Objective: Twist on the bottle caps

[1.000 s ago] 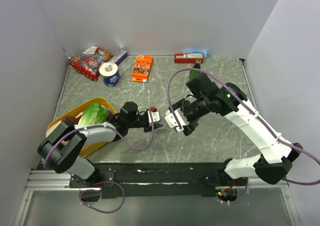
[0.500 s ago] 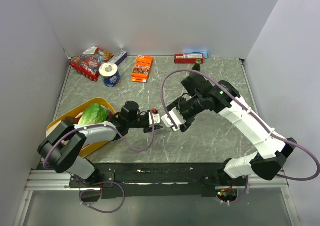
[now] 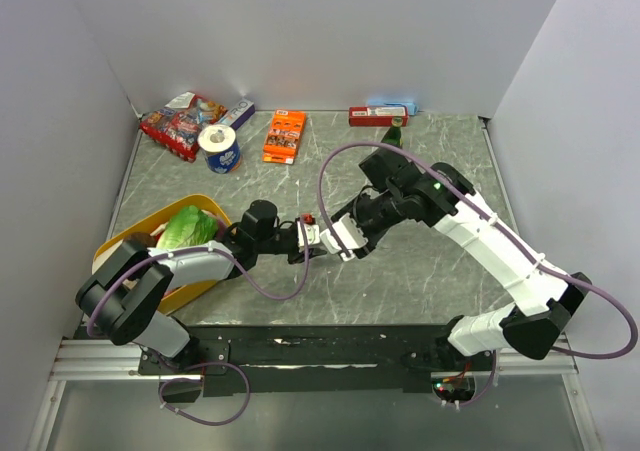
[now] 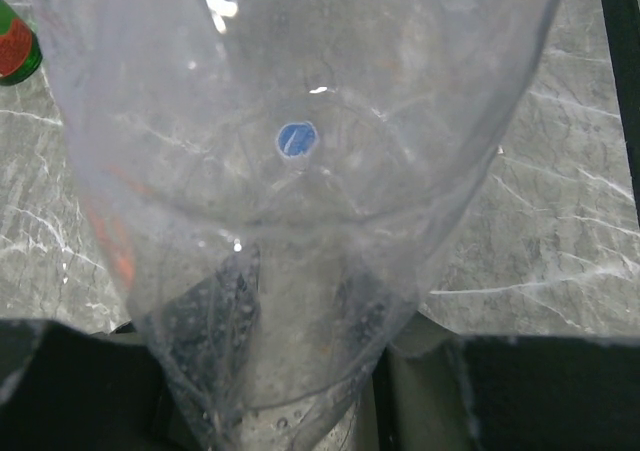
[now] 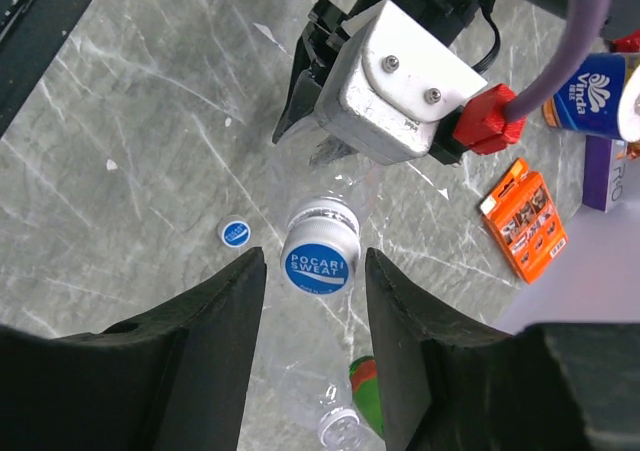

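The left gripper (image 3: 306,241) is clamped on a clear plastic bottle (image 4: 300,171) with thin, creased walls. On the neck of this bottle sits a round blue cap (image 5: 320,259) that reads "POCARI SWEAT". The right gripper (image 5: 314,271) stands open around this cap. Beside the bottle, a second small blue cap (image 5: 235,233) lies on the grey marble table (image 5: 120,121).

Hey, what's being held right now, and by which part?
The left gripper holds a clear bottle by its body. The right gripper straddles its blue cap, not yet gripping.
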You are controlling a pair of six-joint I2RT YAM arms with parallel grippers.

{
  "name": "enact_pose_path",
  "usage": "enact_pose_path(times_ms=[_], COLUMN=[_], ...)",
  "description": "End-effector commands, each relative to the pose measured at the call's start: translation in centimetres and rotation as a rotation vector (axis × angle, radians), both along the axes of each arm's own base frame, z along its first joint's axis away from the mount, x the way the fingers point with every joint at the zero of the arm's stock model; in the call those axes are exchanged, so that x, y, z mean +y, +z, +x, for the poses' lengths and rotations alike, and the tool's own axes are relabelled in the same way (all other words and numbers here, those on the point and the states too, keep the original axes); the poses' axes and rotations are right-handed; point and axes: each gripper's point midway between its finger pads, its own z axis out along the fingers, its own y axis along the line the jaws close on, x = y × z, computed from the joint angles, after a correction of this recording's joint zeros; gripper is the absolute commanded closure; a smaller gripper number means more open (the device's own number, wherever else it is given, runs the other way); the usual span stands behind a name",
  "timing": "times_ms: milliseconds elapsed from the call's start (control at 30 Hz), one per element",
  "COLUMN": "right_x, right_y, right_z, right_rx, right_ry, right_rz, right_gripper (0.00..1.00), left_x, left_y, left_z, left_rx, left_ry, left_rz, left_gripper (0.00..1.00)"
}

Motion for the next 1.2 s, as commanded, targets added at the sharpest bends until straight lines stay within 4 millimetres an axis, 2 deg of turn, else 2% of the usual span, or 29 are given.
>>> enact_pose_path(times_ms=[0,267,433,600,700,767,800,867,900,967,1000,1167], right_x=[0.5,0.4,0.5,0.8,0.7,1.0,1.2,1.5,1.8,2.1,2.4,2.7], right_y=[0.0,-0.2,-0.5,-0.9,-2.0,-1.6,-2.2,-1.5,-2.1,-1.3,-1.8,-1.6], right_z=[0.4,0.4,0.6,0.6,0.3,0.2,0.3,0.1,0.1,0.2,0.5,1.0], right_rx=[-0.031,-0.03,-0.018,0.039,0.119,0.169,0.225,0.296,0.362,0.416,0.457,0.503], right_ry=[0.012,0.015,0.016,-0.028,-0.071,-0.109,-0.149,-0.191,-0.235,-0.278,-0.313,-0.381], right_rz=[0.01,0.008,-0.013,-0.012,-0.046,-0.038,-0.053,-0.05,-0.069,-0.059,-0.077,-0.082], right_gripper=[0.49,0.59,0.68,0.73,0.76,0.77,0.78,0.79,0.8,0.8,0.81,0.82], left_x=[-1.3,-1.2,-1.3,-1.1,-0.8,-0.5,-0.4,-0.1,0.1,0.2,0.3,1.0], left_y=[3.2,3.3,3.5,4.8,5.9,6.4,6.6,7.1,7.3,7.5,7.8,8.9], left_z=[0.7,0.9,1.0,1.7,2.3,2.8,3.1,3.6,3.7,4.2,4.5,6.2], left_rx=[-0.065,-0.066,-0.076,-0.098,-0.138,-0.162,-0.171,-0.191,-0.197,-0.197,-0.199,-0.171], left_ry=[-0.039,-0.036,-0.037,0.018,0.067,0.105,0.118,0.157,0.169,0.203,0.222,0.342], left_rz=[-0.083,-0.089,-0.096,-0.149,-0.198,-0.217,-0.222,-0.243,-0.251,-0.26,-0.273,-0.327], left_gripper=[0.99,0.99,0.99,0.99,0.99,0.99,0.99,0.99,0.99,0.99,0.99,0.99])
